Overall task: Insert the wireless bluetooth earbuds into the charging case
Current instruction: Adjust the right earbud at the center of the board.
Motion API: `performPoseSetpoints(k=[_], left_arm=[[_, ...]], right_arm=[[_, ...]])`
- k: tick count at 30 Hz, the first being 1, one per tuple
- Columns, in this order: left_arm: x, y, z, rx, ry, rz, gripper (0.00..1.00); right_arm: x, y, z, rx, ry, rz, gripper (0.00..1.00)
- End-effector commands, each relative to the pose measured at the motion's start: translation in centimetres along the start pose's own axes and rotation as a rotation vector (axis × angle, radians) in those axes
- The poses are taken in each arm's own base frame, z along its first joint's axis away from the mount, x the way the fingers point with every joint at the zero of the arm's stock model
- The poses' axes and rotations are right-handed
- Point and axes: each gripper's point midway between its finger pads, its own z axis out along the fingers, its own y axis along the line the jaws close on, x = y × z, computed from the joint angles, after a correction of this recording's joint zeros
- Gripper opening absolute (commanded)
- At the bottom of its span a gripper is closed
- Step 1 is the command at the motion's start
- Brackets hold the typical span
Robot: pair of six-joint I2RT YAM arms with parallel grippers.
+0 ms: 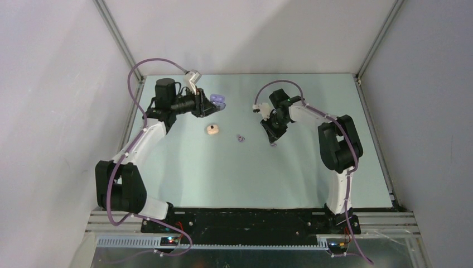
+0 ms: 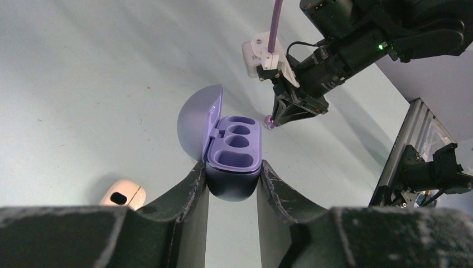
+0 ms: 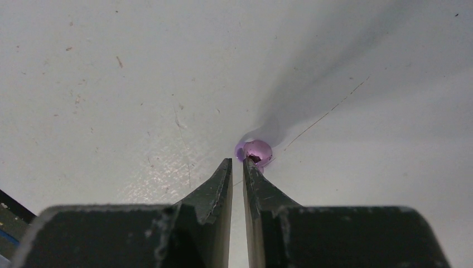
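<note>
so the right hand [image 3: 235, 162] is down on a tiny glossy purple earbud [image 3: 256, 152], roundish and a bit see-through, lying on the table [image 1: 184, 178] over on the right half. The fingers are down to a thin slit and the bud sits at their very tips, touching one of them, but honestly I cannot tell if it's actually pinched or just resting against the finger. There's a second purple bud [image 1: 240, 137] on the table too, between the right hand and the cream case [image 1: 212, 129], way too small in the overhead view to make out its shape. The left hand [image 2: 232, 167] is clamped on the purple charging case [image 2: 234, 151], squeezing the dark rounded base from both sides. The lid is flipped open and standing up, and the moulded wells face the wrist camera, showing plain lilac plastic. The fingers hide part of the case's base. The cream case lies on the table near the left hand, partly cut off by a finger in the left wrist view. It has a dark opening in it, and what's inside I can't tell
</note>
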Motion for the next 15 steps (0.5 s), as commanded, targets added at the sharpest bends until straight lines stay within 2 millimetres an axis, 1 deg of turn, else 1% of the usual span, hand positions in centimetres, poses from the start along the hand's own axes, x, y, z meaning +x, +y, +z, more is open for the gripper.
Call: performPoseSetpoints(k=[1,5,8,12,15], left_arm=[[-2.0,-0.5,-0.1,0.013,-0.038,0.058,0.00],[-1.6,-0.7,-0.3,0.011,-0.030,0.056,0.00],[-1.5,-0.8,-0.5,0.008,-0.028,0.057,0.00],[-1.6,-0.8,-0.6,0.004,-0.037,0.059,0.00],[-1.5,-0.8,-0.6,0.001,-0.041,0.055,0.00]], right_arm=[[0.1,-0.9,0.9,0.019,0.002,0.024,0.17],[0.3,-1.3,1.1,0.034,0.010,0.028,0.18],[0.3,-1.7,1.1,0.054,0.011,0.032,0.23],[0.2,-2.1,0.9,0.079,0.010,0.034,0.25],[0.3,-2.8,0.8,0.109,0.014,0.038,0.24]])
